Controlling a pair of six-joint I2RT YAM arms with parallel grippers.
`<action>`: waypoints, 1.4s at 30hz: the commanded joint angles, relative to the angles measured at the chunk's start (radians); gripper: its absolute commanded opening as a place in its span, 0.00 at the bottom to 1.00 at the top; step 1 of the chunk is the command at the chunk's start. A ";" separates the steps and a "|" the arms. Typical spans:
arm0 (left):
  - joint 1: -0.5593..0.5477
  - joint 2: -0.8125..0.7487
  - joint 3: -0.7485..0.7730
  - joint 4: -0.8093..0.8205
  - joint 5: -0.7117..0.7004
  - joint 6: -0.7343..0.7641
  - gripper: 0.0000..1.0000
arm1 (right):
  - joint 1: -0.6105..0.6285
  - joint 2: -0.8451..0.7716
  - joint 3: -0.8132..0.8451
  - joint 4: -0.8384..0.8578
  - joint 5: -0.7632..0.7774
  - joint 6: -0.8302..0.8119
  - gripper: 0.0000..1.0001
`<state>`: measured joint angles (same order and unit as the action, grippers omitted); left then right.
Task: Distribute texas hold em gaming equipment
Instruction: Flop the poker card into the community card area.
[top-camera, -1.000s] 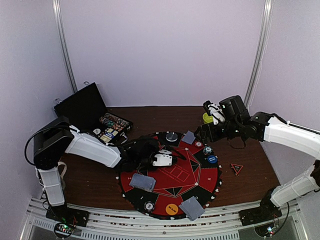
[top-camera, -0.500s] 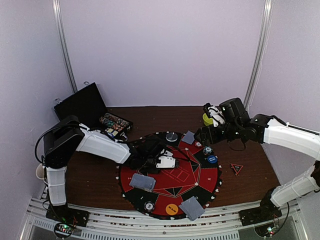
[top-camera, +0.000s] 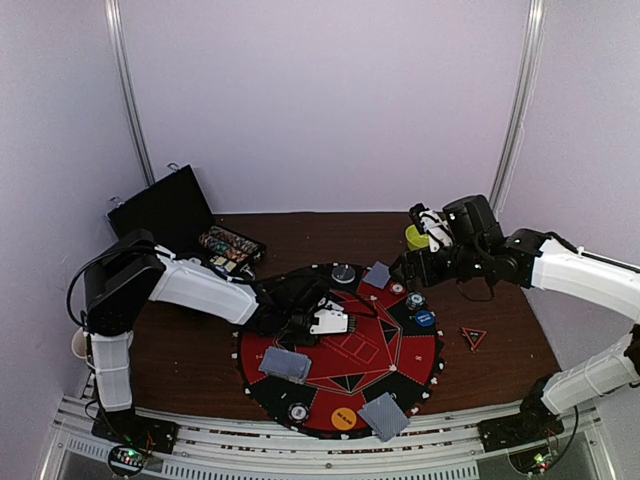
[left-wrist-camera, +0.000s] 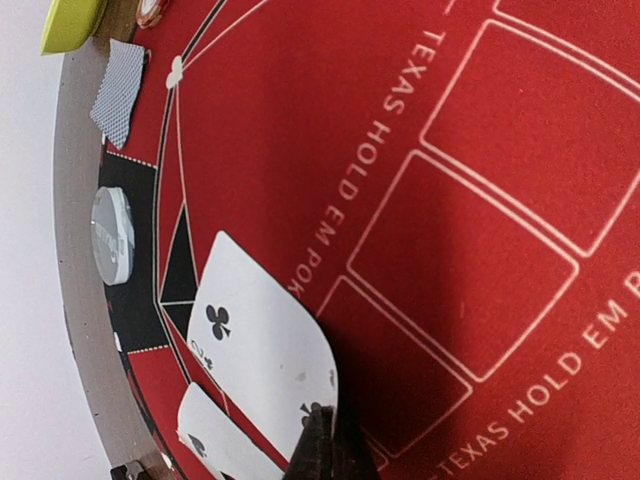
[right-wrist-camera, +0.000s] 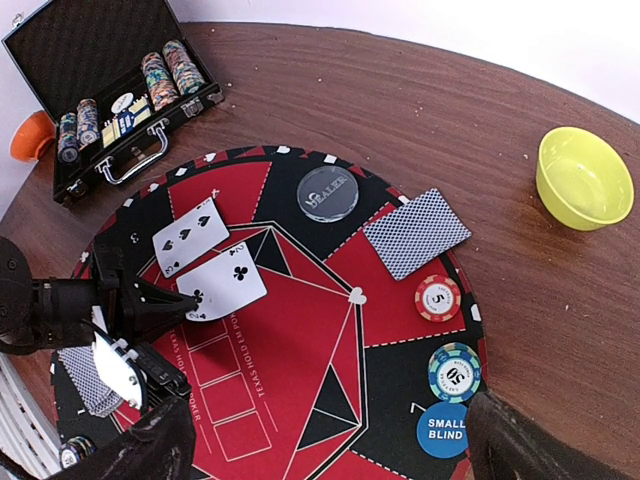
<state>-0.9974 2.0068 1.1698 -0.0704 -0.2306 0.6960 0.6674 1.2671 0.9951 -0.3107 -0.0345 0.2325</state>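
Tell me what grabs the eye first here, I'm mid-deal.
The big red-and-black mat fills the table's centre. On its left side the left gripper is shut on the corner of a face-up clubs card, beside a second face-up card. An open chip case sits at the far left.

Cards (top-camera: 288, 363) on mat (top-camera: 362, 346); case (top-camera: 170, 215), bowl (top-camera: 414, 238) behind
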 joint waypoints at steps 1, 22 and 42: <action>0.008 -0.013 -0.037 -0.101 0.038 -0.038 0.00 | -0.005 -0.013 -0.004 0.005 -0.012 -0.004 0.97; 0.000 -0.295 -0.031 -0.207 0.221 -0.141 0.51 | -0.005 -0.001 0.020 -0.005 -0.068 0.003 0.98; 0.308 -0.680 -0.515 -0.125 0.550 -1.110 0.80 | 0.365 0.528 0.183 0.207 -0.156 0.290 0.94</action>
<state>-0.6872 1.3170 0.7212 -0.2779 0.1925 -0.2588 0.9947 1.7191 1.0916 -0.1761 -0.1711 0.4599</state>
